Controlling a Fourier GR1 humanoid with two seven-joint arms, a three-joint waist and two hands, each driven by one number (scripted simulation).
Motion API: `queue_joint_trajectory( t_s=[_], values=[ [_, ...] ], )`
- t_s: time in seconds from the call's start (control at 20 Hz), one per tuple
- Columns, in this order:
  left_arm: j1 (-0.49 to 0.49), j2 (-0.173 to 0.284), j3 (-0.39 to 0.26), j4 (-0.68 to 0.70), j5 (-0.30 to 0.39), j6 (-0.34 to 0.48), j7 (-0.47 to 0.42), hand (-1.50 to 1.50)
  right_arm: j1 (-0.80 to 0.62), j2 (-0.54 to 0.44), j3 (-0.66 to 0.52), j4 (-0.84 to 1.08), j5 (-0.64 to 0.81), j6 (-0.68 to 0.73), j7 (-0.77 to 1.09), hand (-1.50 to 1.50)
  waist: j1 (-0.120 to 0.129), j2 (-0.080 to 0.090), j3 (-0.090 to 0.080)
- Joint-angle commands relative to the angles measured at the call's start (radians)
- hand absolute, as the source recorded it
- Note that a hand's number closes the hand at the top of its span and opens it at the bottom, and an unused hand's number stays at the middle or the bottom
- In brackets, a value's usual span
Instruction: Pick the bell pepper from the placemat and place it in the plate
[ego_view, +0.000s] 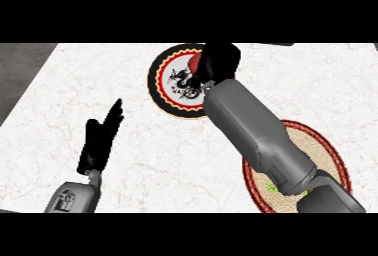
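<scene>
Head view: we look steeply down at a pale marbled worktop (148, 165). Our right robot hand (218, 60) reaches over the plate (164, 80), a round plate with a black outer band, a red ring and a white centre bearing a dark pattern, lying toward the far middle of the worktop. The hand is a black mass above the plate's right part, and its grey forearm (258, 135) runs back diagonally to the lower right. We cannot tell whether the fingers of this hand are curled round anything. A small red patch shows at the hand's left edge, and it is the bell pepper, not the plate's red ring.

The placemat (325, 150) lies at the near right, round, with a woven beige middle and a dark red border; the forearm crosses over its left part. A small green speck shows on the mat beside the forearm.

Our left robot hand (100, 140) rests at the lower left, well apart from the plate, fingers straight and pressed together, pointing away from us, holding nothing.
</scene>
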Motion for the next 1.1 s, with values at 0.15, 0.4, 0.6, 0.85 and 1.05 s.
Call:
queue_joint_trajectory(
  t_s=[0.15,0.4,0.6,0.85,1.05],
  values=[
    [-0.036,0.001,0.006,0.008,-0.010,0.004,0.011,0.00,0.006,0.003,-0.071,0.106,-0.244,0.028,-0.118,1.50,0.012,0.010,0.002],
    [0.016,-0.026,-0.019,-0.019,-0.015,0.013,-0.007,0.00,0.000,0.003,-0.068,0.181,-0.346,0.103,-0.189,-1.50,0.002,0.001,0.001],
    [0.030,-0.007,0.001,-0.014,-0.003,-0.003,-0.018,0.00,0.061,0.003,-0.039,0.155,-0.405,0.054,-0.385,-1.50,-0.011,-0.002,0.002],
    [0.024,-0.005,0.030,0.005,-0.011,0.030,-0.016,0.00,0.043,0.003,-0.148,0.023,-0.495,-0.148,-0.580,-1.50,-0.048,-0.006,0.004],
    [0.074,0.008,0.033,-0.005,0.016,-0.008,-0.035,0.00,0.119,0.003,-0.222,-0.073,-0.642,-0.284,-0.723,-1.50,-0.042,-0.010,0.004]
  ],
)
